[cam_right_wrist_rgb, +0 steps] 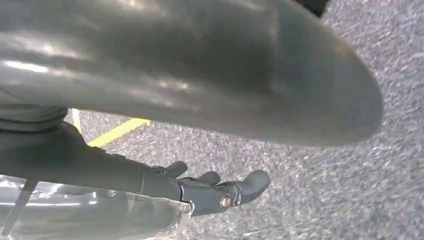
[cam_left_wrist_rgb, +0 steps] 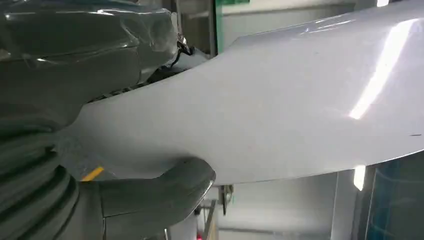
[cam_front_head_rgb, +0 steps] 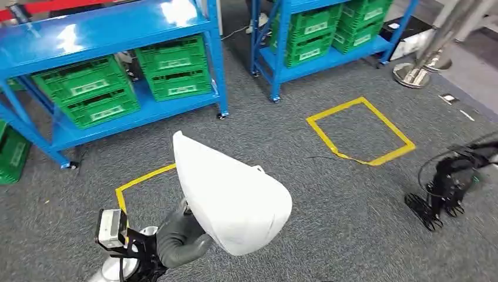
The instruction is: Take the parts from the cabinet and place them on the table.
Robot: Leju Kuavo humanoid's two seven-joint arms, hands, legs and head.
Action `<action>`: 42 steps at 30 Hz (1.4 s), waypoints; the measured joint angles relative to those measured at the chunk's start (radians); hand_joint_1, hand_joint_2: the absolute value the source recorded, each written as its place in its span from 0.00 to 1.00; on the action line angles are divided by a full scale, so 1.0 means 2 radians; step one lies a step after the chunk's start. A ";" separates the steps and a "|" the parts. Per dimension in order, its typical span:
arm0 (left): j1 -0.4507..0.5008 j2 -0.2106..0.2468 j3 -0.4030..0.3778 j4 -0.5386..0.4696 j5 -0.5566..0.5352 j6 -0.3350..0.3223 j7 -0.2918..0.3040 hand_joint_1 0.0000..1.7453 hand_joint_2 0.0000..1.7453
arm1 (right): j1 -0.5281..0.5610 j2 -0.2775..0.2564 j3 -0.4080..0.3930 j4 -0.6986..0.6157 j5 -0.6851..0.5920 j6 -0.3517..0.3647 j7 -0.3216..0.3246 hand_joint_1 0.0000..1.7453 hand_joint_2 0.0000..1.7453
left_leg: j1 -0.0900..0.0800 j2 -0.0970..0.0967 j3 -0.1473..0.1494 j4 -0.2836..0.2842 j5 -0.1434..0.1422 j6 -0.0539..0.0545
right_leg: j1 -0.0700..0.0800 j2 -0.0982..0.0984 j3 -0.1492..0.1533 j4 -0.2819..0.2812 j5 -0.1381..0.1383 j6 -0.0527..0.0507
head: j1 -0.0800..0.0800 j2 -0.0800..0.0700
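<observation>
Left hand is gripping the white part low in the frame, right hand dangling loose, so any wobble could drop it.

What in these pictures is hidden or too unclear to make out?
- Head view: the white part covers most of the left hand gripping it.
- Left wrist view: the part runs off the picture's edge, so its whole shape stays unknown.
- Head view: the labels on the green crates are too small to read.
- Head view: the fingers of the right hand can't be made out; the right wrist view shows them apart, holding nothing.
</observation>
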 joint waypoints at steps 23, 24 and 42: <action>0.003 -0.001 0.008 -0.006 0.005 0.004 0.031 1.00 1.00 | -0.024 0.011 0.004 -0.005 0.004 0.001 0.031 0.00 0.00 | 0.001 -0.052 0.000 0.031 -0.026 -0.007 | 0.000 0.051 0.075 -0.155 0.068 -0.003 | -0.003 0.000; 0.001 -0.001 0.008 -0.006 0.006 0.004 0.031 1.00 1.00 | -0.023 0.011 0.004 -0.005 0.004 0.002 0.031 0.00 0.00 | -0.001 -0.047 -0.001 0.031 -0.025 -0.005 | -0.002 0.056 0.074 -0.157 0.071 0.001 | -0.004 0.000; -0.016 -0.009 0.002 0.001 0.010 -0.009 0.041 1.00 1.00 | -0.025 0.002 0.000 -0.006 0.000 0.025 0.037 0.00 0.00 | 0.001 0.010 -0.010 0.033 -0.025 -0.023 | -0.005 -0.012 0.095 -0.164 0.056 -0.005 | -0.003 0.000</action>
